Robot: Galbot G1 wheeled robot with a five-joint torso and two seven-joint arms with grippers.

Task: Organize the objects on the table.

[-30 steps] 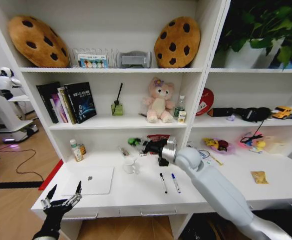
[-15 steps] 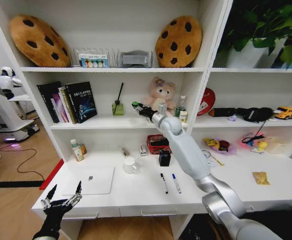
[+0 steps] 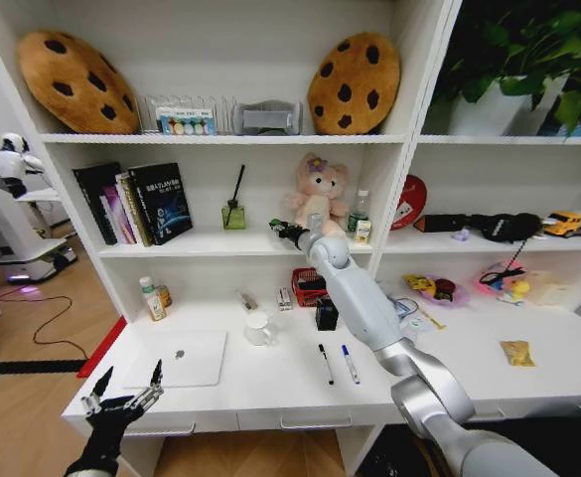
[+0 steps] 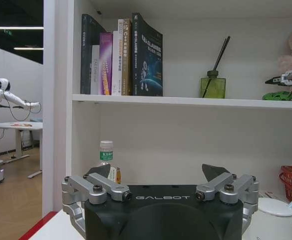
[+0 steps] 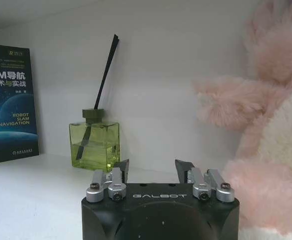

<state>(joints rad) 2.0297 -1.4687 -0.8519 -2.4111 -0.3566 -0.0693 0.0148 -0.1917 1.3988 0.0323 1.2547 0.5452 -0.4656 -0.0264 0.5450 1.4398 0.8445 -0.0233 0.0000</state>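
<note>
The tabletop (image 3: 270,383) looks smooth, matt white, like the shelf (image 5: 31,195) above it. The laptop (image 3: 186,360) has a satin silver metal lid. The plush bear (image 5: 265,150) is fluffy pink cloth. The diffuser bottle (image 5: 94,145) is glossy green glass. The right pincer (image 5: 151,171) has a matt black plastic body with bare metal finger links; the left pincer (image 4: 160,176) looks the same.

a robotics lab: another white robot (image 3: 10,159) beside staged shelves (image 3: 220,241).
</note>
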